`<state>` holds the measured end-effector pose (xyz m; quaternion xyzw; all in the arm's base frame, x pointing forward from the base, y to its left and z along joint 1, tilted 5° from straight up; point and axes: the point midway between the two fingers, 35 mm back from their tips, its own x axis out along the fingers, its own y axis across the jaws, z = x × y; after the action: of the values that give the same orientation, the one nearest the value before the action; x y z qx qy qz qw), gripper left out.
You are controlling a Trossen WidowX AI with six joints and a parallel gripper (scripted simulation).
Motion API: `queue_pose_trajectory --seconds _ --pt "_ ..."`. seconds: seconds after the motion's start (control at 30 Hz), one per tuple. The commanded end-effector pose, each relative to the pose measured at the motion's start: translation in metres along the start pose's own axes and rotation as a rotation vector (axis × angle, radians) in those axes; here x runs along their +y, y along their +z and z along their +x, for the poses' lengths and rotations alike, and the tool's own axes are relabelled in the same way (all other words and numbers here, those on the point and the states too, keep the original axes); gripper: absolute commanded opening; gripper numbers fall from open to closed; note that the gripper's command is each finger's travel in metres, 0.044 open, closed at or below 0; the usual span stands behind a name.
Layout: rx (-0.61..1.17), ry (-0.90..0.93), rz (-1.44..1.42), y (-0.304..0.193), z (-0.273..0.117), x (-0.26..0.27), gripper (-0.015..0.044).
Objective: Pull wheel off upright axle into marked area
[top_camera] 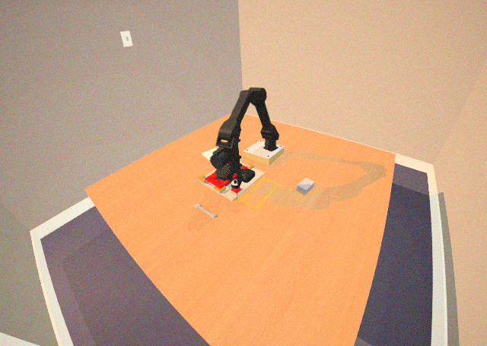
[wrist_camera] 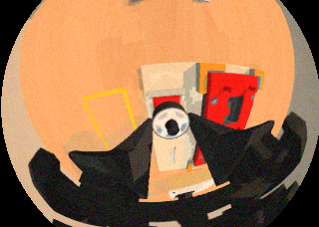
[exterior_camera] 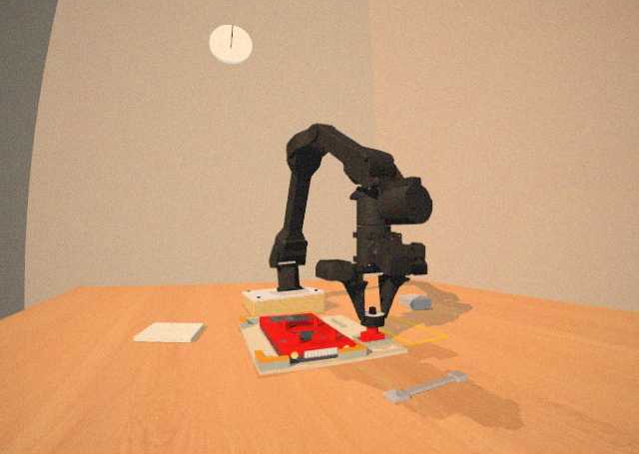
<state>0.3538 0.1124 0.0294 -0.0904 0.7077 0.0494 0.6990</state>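
Black pincer (exterior_camera: pixel 372 305) points straight down, clamped on the small black wheel (exterior_camera: pixel 371 313); the wheel sits just above the red mount (exterior_camera: pixel 371 333) at the board's (exterior_camera: pixel 329 355) corner; the yellow-outlined area (exterior_camera: pixel 415 330) lies beside it on the orange counter (exterior_camera: pixel 155 397).

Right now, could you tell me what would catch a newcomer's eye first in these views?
The black arm arches from its pale base down to the fixture board, and its gripper is shut on the small black wheel atop the red axle mount at the board's right corner. Beside it, the bright red panel fills most of the board, and the yellow marked area lies just to the right.
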Motion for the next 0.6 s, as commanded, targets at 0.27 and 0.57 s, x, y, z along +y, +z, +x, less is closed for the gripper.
queue_pose_trajectory --seconds 0.27,0.57 --pt "-0.005 0.0 -0.003 -0.0005 -0.0131 0.0005 0.0" --pt "-0.005 0.0 -0.003 -0.0005 -0.016 0.0005 0.0"
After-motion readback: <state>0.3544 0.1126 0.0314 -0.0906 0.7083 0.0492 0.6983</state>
